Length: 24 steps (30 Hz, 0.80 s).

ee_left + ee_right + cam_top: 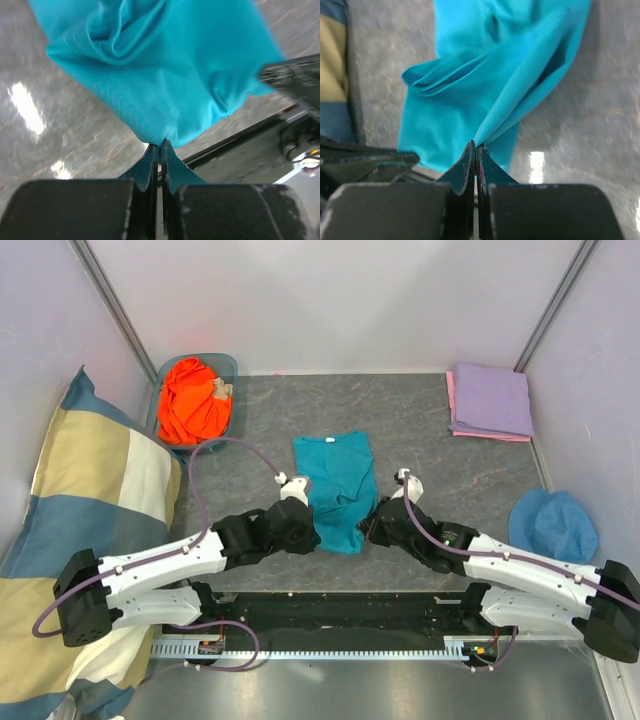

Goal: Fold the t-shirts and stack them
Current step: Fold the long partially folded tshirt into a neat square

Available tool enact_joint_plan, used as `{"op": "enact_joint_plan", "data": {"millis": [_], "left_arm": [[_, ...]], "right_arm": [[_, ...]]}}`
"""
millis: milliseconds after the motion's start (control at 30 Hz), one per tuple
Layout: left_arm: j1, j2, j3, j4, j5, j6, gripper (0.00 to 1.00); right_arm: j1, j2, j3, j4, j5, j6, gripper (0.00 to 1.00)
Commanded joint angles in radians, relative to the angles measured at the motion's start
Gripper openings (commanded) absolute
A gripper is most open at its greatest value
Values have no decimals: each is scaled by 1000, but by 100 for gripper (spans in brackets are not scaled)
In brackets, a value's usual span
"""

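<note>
The teal t-shirt is a plain, even blue-green, its weave finely dotted in the wrist views; the orange t-shirt is bright and unpatterned, against a dull blue bin; the lavender t-shirt is plain pale purple; the pink t-shirt shows only as a thin edge; the bucket hat is mid blue; the pillow is checked yellow, blue and white; the worktop is mottled grey; the left arm and right arm are white with black joints, the jaws black, the cables purple.

This looks like a robotics lab cell: plain white panels on metal corner posts enclose a grey tabletop, and a slotted mounting rail runs along its near edge.
</note>
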Motion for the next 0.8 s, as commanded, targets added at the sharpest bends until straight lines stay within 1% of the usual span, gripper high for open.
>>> {"op": "enact_joint_plan", "data": {"millis": [0, 100, 200, 300, 333, 400, 433, 533, 700, 767], "left_arm": [[1, 34, 97, -12, -108, 86, 2], [22, 44, 126, -7, -144, 106, 2], [68, 47, 138, 23, -147, 130, 2], [142, 59, 138, 78, -110, 158, 2], [186, 65, 137, 92, -95, 162, 2], [229, 89, 135, 149, -46, 181, 2], [267, 105, 135, 169, -32, 187, 2], [326, 168, 164, 235, 17, 213, 2], [367, 330, 255, 296, 76, 261, 2], [389, 370, 301, 313, 97, 271, 2]], "right_arm": [[5, 84, 122, 40, 136, -80, 0], [-10, 135, 206, 43, 184, -117, 0], [-39, 165, 243, 44, 218, -151, 0], [-87, 190, 277, 52, 221, -189, 0], [-99, 204, 289, 55, 218, -198, 0], [-140, 219, 299, 73, 207, -226, 0], [-156, 234, 308, 81, 189, -237, 0], [-220, 274, 326, 119, 163, -272, 0], [-308, 363, 374, 182, 100, -323, 0], [-335, 417, 407, 205, 83, -344, 0]]}}
